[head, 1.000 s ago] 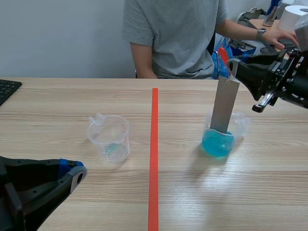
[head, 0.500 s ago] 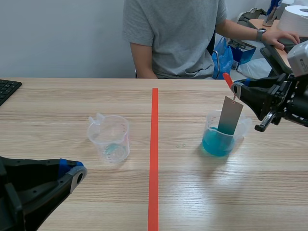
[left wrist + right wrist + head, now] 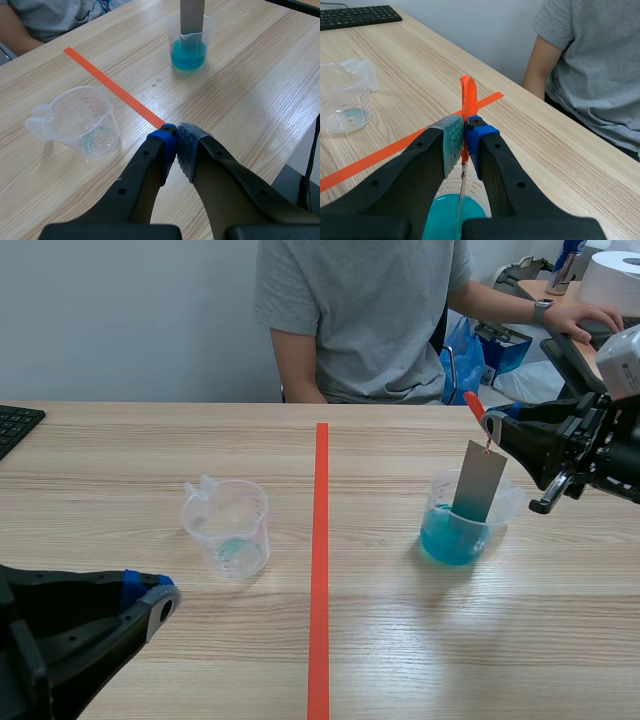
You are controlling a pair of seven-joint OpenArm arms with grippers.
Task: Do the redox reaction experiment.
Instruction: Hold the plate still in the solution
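Observation:
A clear beaker (image 3: 458,520) of blue liquid stands right of the red tape line. A grey metal strip (image 3: 477,481) hangs into it from an orange tab (image 3: 472,404). My right gripper (image 3: 492,427) is shut on that orange tab (image 3: 468,100), with the beaker (image 3: 455,210) under the fingers. A second clear beaker (image 3: 228,527) with a trace of pale liquid stands left of the line. My left gripper (image 3: 176,147) is shut on nothing, well above the table at the near left, with that beaker (image 3: 80,120) ahead of it.
A person in a grey shirt (image 3: 360,310) sits across the table. A black keyboard (image 3: 15,425) lies at the far left edge. A white paper roll (image 3: 612,275) and a blue bag (image 3: 478,345) stand behind the table at the right.
My right gripper has lowered the metal strip deeper into the blue liquid over the first half second, then held still. The left arm has not moved.

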